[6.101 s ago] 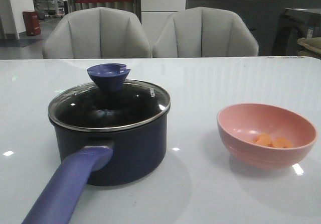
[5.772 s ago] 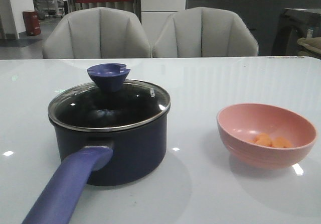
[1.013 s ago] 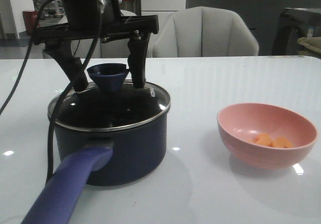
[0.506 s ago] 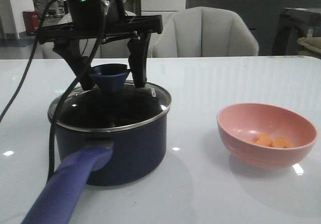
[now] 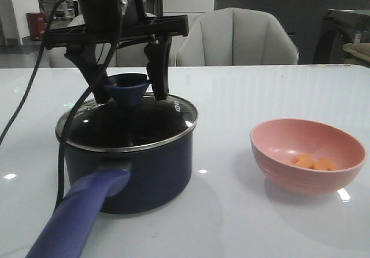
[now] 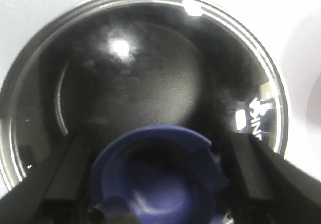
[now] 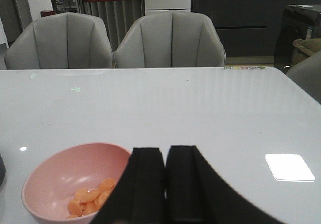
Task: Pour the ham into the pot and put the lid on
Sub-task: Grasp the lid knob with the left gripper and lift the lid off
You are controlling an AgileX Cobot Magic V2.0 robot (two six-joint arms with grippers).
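Straddling the lid's [image 5: 127, 116] knob, left gripper [image 5: 128, 90] jaws closed on it — it should lift vertically; right gripper [image 7: 165, 171] jaws together.

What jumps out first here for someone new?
The left gripper hangs over the pot, its fingers either side of the lid knob, apparently clamped. On the robot's right sits a pink bowl holding the ham. The right gripper is shut, near that bowl.
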